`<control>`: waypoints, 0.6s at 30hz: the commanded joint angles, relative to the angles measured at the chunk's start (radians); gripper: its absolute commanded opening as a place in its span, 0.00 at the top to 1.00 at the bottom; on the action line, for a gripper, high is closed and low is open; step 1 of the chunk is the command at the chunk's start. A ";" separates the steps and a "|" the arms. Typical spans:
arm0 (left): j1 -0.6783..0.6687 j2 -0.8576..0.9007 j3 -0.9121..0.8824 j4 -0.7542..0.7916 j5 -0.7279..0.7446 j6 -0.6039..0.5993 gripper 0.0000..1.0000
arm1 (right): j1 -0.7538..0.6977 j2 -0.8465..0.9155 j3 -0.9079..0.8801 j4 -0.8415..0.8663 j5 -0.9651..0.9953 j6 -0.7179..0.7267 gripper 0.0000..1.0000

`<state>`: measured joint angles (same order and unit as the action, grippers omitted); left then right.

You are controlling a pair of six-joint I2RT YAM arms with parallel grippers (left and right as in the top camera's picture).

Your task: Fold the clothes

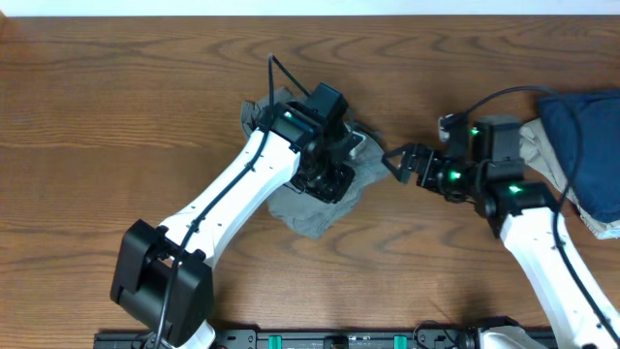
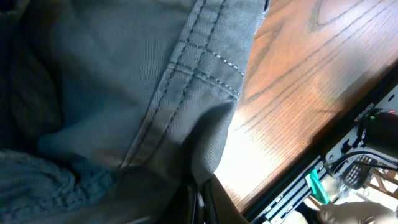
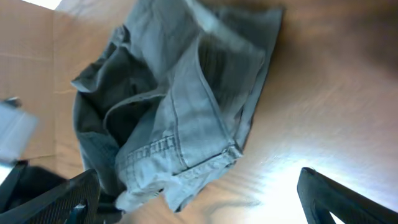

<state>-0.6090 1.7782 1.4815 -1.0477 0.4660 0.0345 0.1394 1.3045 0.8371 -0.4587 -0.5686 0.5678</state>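
Observation:
The grey shorts (image 1: 312, 215) lie crumpled in a heap at the middle of the wooden table. My left gripper (image 1: 325, 180) holds part of the heap up above the table. In the left wrist view its fingers (image 2: 202, 205) are pressed close together on a fold of the grey fabric (image 2: 124, 81) beside a stitched seam. My right gripper (image 1: 399, 161) is open and empty, just right of the heap's edge. In the right wrist view the shorts (image 3: 180, 112) fill the space ahead of its spread fingers (image 3: 199, 200), with a stitched hem nearest to them.
A pile of other clothes lies at the table's right edge, a dark blue garment (image 1: 587, 126) on top of a beige one (image 1: 541, 153). The table's front edge with a black rail (image 2: 348, 149) is close behind the left gripper.

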 commanded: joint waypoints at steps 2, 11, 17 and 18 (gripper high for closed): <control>-0.005 0.008 -0.004 -0.005 -0.004 0.013 0.94 | 0.056 0.096 0.012 0.001 -0.016 0.206 0.02; -0.005 0.008 -0.004 -0.006 -0.004 0.013 0.94 | 0.117 0.251 0.012 0.251 -0.042 0.303 0.55; -0.004 0.008 -0.004 -0.006 -0.009 0.015 0.92 | 0.108 0.241 0.019 0.333 -0.016 0.163 0.99; -0.002 0.006 -0.004 -0.005 -0.014 0.019 0.88 | 0.101 0.235 0.029 0.326 -0.020 0.117 0.99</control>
<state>-0.6117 1.7782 1.4803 -1.0439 0.4629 0.0383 0.2474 1.5517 0.8387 -0.1368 -0.5953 0.7898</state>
